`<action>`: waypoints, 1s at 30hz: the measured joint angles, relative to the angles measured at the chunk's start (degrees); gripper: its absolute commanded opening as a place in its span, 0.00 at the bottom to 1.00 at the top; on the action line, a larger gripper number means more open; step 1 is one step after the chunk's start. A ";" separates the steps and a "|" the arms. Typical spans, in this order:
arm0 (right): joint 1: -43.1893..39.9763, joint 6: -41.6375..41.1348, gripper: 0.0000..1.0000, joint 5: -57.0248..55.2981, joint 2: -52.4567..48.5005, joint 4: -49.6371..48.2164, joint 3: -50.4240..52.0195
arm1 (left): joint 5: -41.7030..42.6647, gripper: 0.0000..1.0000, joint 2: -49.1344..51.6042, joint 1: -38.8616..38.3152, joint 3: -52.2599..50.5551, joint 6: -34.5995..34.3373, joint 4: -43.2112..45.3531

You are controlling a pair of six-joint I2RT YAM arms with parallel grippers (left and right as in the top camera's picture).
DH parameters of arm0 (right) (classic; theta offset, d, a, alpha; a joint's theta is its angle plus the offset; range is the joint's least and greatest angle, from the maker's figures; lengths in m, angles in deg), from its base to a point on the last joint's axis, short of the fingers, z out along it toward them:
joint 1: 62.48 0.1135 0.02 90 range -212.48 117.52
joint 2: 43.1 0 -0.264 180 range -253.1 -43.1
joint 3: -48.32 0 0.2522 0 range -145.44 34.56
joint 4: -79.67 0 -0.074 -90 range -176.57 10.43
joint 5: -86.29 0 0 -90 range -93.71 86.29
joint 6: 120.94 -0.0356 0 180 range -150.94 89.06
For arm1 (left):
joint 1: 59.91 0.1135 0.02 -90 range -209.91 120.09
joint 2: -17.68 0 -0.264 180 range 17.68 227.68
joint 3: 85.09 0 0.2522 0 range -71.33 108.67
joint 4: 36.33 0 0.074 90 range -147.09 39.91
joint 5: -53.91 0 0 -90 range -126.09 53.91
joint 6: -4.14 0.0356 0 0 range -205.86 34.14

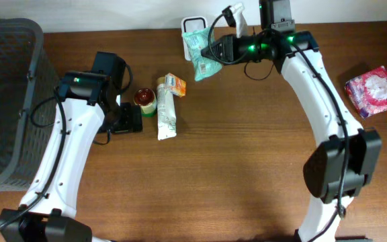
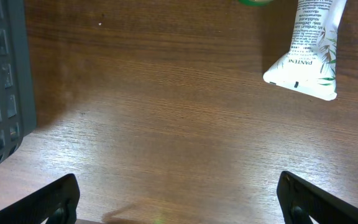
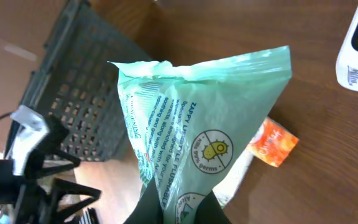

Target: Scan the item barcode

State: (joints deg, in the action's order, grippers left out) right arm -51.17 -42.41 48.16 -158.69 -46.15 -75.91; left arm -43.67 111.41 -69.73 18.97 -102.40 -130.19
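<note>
Overhead and wrist views of a two-arm station on a brown wooden table [image 1: 234, 175]. The right gripper [image 1: 211, 52], at the far centre of the table, has its fingers clamped on the lower end of a mint-green printed plastic packet [image 1: 200, 55]. The packet is lifted off the surface and hangs just beside a white rectangular device with a dark face [image 1: 192, 27] at the far edge. In the right wrist view, the dark fingers [image 3: 166, 208] pinch the packet [image 3: 197, 137] from below, and its printed side faces the camera.

The left gripper [image 1: 127, 117] sits left of centre with its fingers spread wide and nothing between them. It is high over bare wood, near a white squeeze tube [image 1: 166, 111]. A small orange box [image 1: 175, 84] lies at the tube's far end and a round red-topped jar [image 1: 145, 101] just to its left. A dark grey mesh basket [image 1: 5, 101] fills the left side, and a pink patterned packet [image 1: 375, 91] lies at far right.
</note>
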 measured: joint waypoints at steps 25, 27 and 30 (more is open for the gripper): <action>17.42 -12.26 0.39 -79.84 -7.69 15.04 17.49 | 0.00 0.99 0.00 0.00 0.00 0.00 0.00; 19.76 -12.61 0.42 -80.59 -7.76 14.67 17.49 | 0.00 0.99 0.00 0.00 0.00 0.00 0.00; 23.74 -12.50 0.47 -79.23 -7.80 13.27 17.49 | 0.00 0.99 0.00 0.00 0.00 0.00 0.00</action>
State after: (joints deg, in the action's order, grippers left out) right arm -27.44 -54.91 -31.07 -166.49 -32.88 -58.43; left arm -43.67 111.41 -69.73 18.97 -102.40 -130.19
